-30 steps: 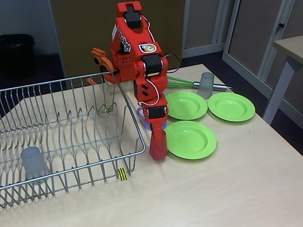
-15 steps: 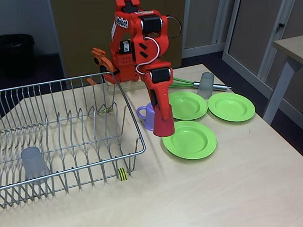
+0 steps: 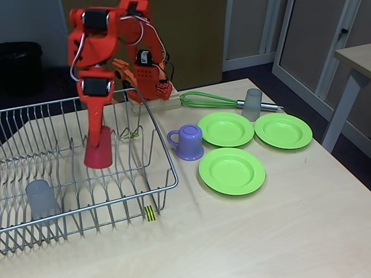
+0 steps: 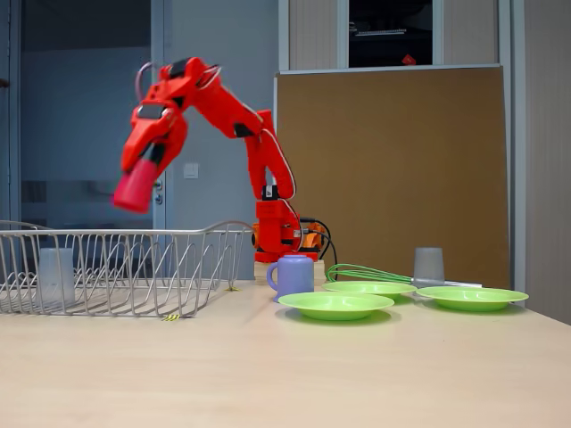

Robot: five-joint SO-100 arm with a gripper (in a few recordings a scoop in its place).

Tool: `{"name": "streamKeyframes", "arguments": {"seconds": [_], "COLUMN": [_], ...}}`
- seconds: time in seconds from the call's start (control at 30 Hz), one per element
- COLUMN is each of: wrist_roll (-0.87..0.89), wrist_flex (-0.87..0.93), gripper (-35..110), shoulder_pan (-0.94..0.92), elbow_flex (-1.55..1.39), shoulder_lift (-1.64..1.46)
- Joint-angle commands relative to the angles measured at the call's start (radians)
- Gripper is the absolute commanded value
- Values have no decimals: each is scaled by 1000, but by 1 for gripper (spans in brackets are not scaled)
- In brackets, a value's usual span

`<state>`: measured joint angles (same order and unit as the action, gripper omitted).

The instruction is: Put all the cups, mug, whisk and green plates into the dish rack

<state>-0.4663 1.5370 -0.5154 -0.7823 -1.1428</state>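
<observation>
Red cup: pinched in gripper, mouth down, above dish rack. Arm: arched high, gripper angled downward.

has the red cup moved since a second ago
Yes. The red cup, held in the claw, went left from beside the plates to over the rack.

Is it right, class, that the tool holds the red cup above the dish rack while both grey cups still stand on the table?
Not quite. The tool holds the red cup above the dish rack, but a fixed view shows one grey cup already inside it; the other grey cup stands on the table.
</observation>
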Motion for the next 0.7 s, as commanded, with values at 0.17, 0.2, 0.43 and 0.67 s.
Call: {"name": "streamKeyframes", "arguments": {"seconds": [0.17,0.2,0.43,0.67], "wrist_roll": [-51,-52,-54,-61], "wrist_flex": [-12,-12,-21,-31], "gripper": [16,16,17,18], "shoulder_pan": [-103,-107,-115,-141], "elbow_flex": [295,327,443,489], "shoulder_lift": [371,405,538,597]}}
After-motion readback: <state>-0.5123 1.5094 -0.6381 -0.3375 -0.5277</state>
